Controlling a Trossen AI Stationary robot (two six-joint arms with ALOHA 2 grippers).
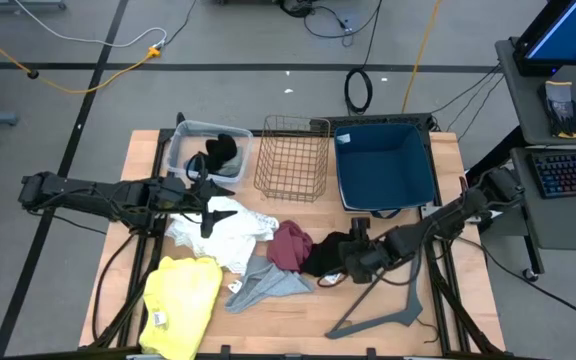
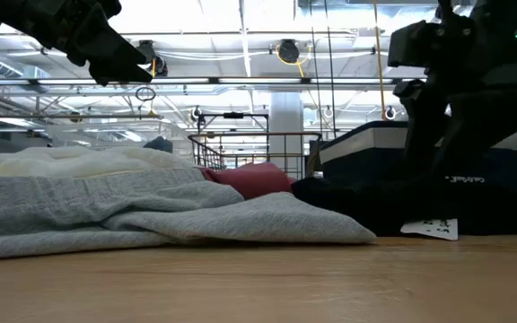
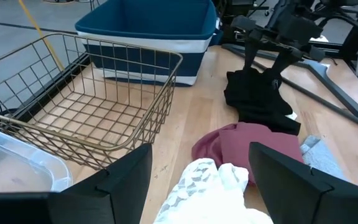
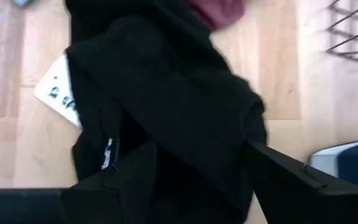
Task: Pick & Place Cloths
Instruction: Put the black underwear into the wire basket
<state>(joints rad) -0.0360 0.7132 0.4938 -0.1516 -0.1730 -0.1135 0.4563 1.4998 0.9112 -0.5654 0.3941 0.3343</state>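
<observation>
clear plastic tub (image 1: 190, 146) with a black cloth (image 1: 222, 150); wire basket (image 1: 293, 158), blue bin (image 1: 386, 165) bare; left hand (image 1: 204, 205) open, right hand's (image 1: 349, 262) grip untellable

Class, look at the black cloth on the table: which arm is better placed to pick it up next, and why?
Probably the right: its claw is already down at the black cloth, fingers straddling the fabric. The left claw hangs open over the white cloth, farther away.

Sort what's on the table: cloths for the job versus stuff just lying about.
Job:
yellow cloth
white cloth
grey cloth
maroon cloth
black cloth, right gripper down on it
black piece in the clear plastic bin
left gripper open above the white cloth

Lying about:
grey hanger
wire basket
blue bin
</observation>
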